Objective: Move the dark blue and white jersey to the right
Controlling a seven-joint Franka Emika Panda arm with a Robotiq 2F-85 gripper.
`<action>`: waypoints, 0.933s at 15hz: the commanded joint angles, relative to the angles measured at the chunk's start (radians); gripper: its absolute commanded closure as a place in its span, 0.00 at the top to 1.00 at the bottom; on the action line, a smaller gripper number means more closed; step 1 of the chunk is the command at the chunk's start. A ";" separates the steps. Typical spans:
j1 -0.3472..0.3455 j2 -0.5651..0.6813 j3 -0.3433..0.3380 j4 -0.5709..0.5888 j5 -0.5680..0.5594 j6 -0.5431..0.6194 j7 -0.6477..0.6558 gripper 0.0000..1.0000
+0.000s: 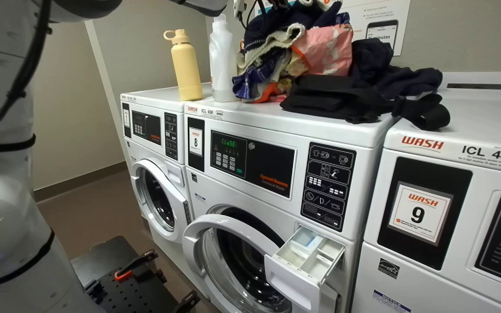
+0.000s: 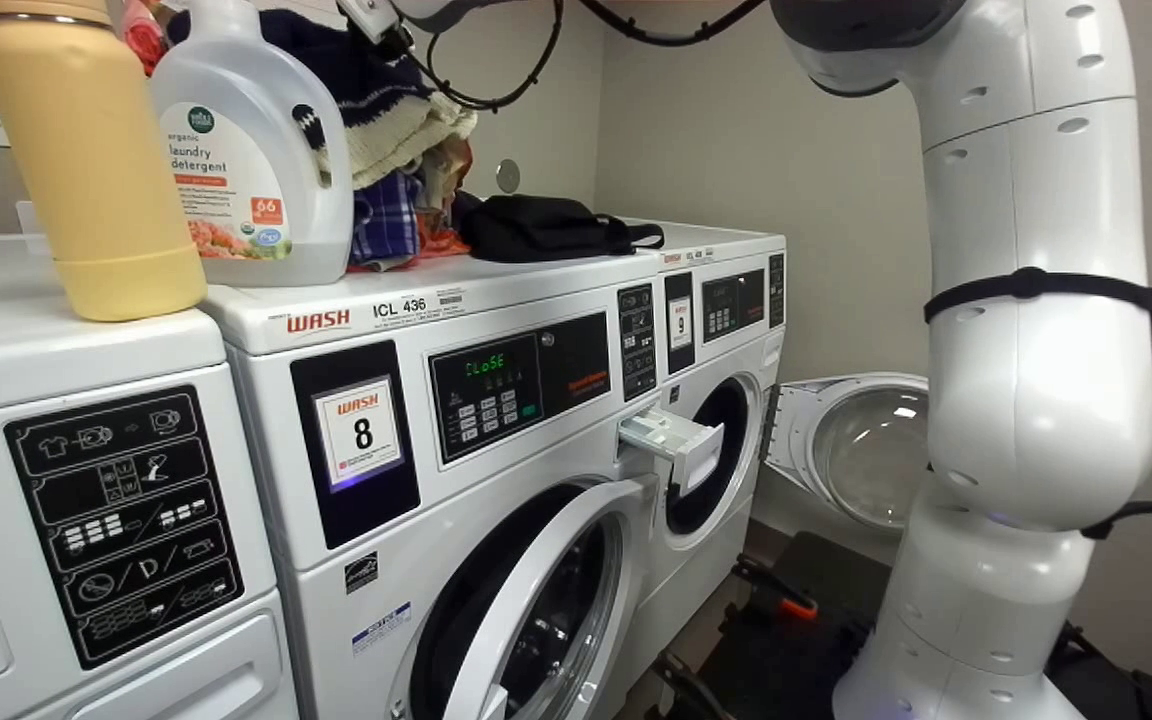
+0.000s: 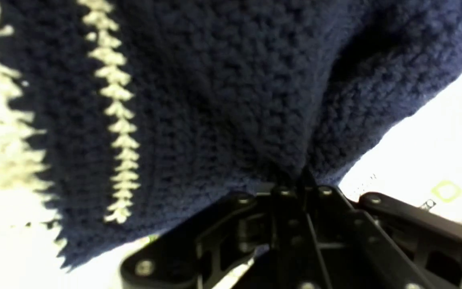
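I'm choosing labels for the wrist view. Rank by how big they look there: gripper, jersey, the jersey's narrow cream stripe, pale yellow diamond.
1. Jersey, filling much of the frame
2. Gripper, cut off at the bottom
3. Narrow cream stripe
4. Pale yellow diamond

Even light in both exterior views; overexposed white beside the jersey (image 3: pixel 223 96) in wrist view.
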 commanded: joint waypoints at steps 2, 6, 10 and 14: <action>-0.027 -0.133 -0.077 -0.071 -0.053 0.042 0.219 0.04; -0.050 -0.243 -0.162 -0.141 -0.154 0.036 0.424 0.04; -0.076 -0.344 -0.240 -0.241 -0.344 0.006 0.672 0.04; -0.114 -0.407 -0.286 -0.336 -0.576 -0.069 0.929 0.02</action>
